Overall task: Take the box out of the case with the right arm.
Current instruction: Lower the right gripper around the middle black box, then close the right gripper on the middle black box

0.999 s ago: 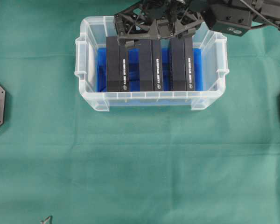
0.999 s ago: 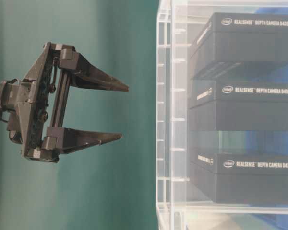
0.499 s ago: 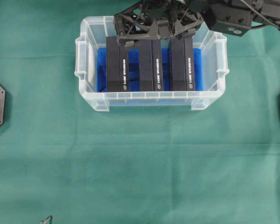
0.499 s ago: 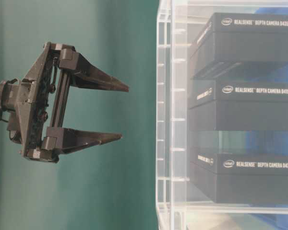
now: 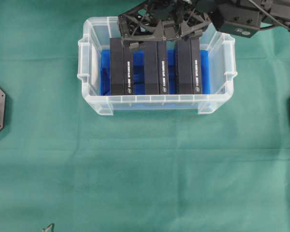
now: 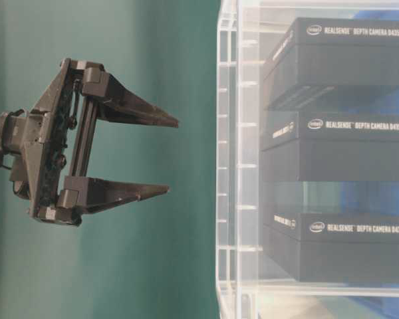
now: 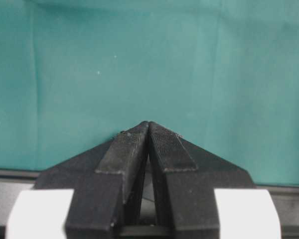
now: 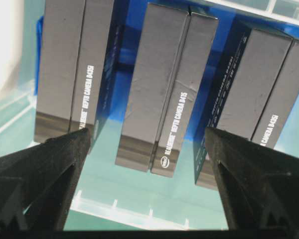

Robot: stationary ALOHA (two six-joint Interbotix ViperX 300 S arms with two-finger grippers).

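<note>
Case: you are looking at the clear plastic case sitting on the green cloth toward the far edge of the overhead view; its blue lining is showing between the contents.
Boxes: three black boxes are standing on edge inside the case, side by side and apart from each other: the left box, the middle box and the right box. White lettering is running along each one.
Target position: the middle box is lying in the centre of the right wrist view, framed between the two fingers, with blue lining showing on both sides of it.
Right gripper: your right gripper is hanging over the far rim of the case, above the far ends of the boxes. Its jaws are standing wide apart and are gripping nothing. One fingertip is sitting in front of the left box, the other in front of the right box.
Side view: the table-level camera is showing the right gripper spread wide, clear of the case wall, with the boxes stacked in view behind that wall.
Left gripper: your left gripper is pointing at bare green cloth; its two fingers are pressed together at the tips with nothing between them.
</note>
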